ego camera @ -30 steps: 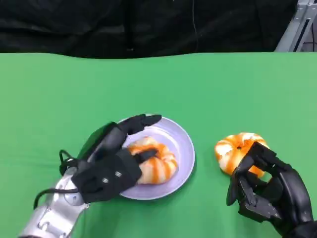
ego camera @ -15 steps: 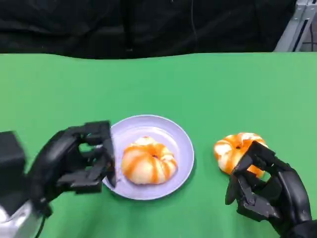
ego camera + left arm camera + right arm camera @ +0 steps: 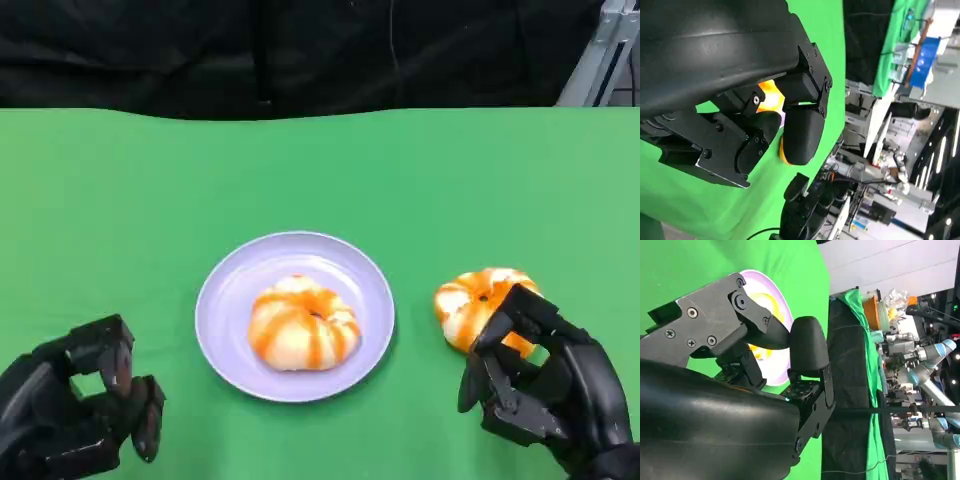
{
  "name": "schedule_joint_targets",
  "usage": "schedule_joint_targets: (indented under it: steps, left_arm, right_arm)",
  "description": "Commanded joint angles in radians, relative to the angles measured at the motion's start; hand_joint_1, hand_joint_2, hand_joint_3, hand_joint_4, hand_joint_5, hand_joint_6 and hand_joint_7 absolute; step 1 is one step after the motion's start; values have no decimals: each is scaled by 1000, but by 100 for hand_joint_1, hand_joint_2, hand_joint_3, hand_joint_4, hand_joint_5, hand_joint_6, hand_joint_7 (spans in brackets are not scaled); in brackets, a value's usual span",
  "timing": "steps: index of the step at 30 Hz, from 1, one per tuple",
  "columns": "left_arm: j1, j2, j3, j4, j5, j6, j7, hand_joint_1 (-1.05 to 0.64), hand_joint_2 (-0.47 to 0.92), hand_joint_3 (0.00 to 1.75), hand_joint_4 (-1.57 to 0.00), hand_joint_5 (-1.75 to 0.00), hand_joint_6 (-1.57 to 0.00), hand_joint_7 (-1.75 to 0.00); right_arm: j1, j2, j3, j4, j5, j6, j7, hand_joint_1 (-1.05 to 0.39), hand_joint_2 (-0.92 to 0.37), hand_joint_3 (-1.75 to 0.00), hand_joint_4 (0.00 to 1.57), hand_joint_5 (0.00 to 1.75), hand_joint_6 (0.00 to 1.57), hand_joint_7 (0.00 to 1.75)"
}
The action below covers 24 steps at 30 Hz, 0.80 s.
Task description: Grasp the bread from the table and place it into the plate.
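We saw one striped bread roll (image 3: 301, 323) lying in the lilac plate (image 3: 228, 290); the second roll (image 3: 478, 300) sat on the desk (image 3: 320, 170) right of the plate; our right hand (image 3: 530, 385) hovered near it with loosely curled fingers, not yet gripping, probably poised to grasp; our left hand (image 3: 80, 408) hung empty left of the plate, fingers curled.

Two breads (image 3: 300, 323) (image 3: 480, 303), one plate (image 3: 231, 285)

Left hand (image 3: 75, 405) low at the near left, fingers curled, empty; right hand (image 3: 540, 385) at the near right, fingers curled.
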Motion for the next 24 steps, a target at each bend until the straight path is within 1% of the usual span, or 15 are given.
schedule_joint_targets:
  steps: [1,6,10,16,21,24]
  left_arm:
    - [-15,-5,25,56,23,-43,-7,7,69,126,-94,-175,-76,-175]
    - [-24,-4,22,46,56,-39,26,7,70,122,-96,-175,-78,-175]
    - [-27,0,25,31,56,-21,36,8,70,123,-96,-175,-78,-175]
    - [-28,-1,24,37,67,-34,30,9,70,123,-95,-175,-78,-175]
    - [-26,-1,17,25,85,-31,32,8,70,122,-95,-175,-78,-175]
    - [-23,-3,12,15,95,-29,38,8,69,122,-96,-175,-80,-175]
  right_arm:
    - [-3,-16,-10,-14,12,11,-1,-10,-58,-115,83,175,61,174]
    - [1,-17,-10,-10,15,9,7,-11,-59,-115,83,175,61,174]
    - [1,-12,-9,0,7,-15,7,-11,-58,-114,83,175,60,175]
    - [5,-15,-6,-19,16,11,10,-11,-59,-114,84,175,61,175]
    - [5,-12,-10,-13,19,0,12,-11,-59,-113,84,175,61,175]
    - [8,-14,-9,-17,21,5,15,-11,-59,-113,83,175,61,175]
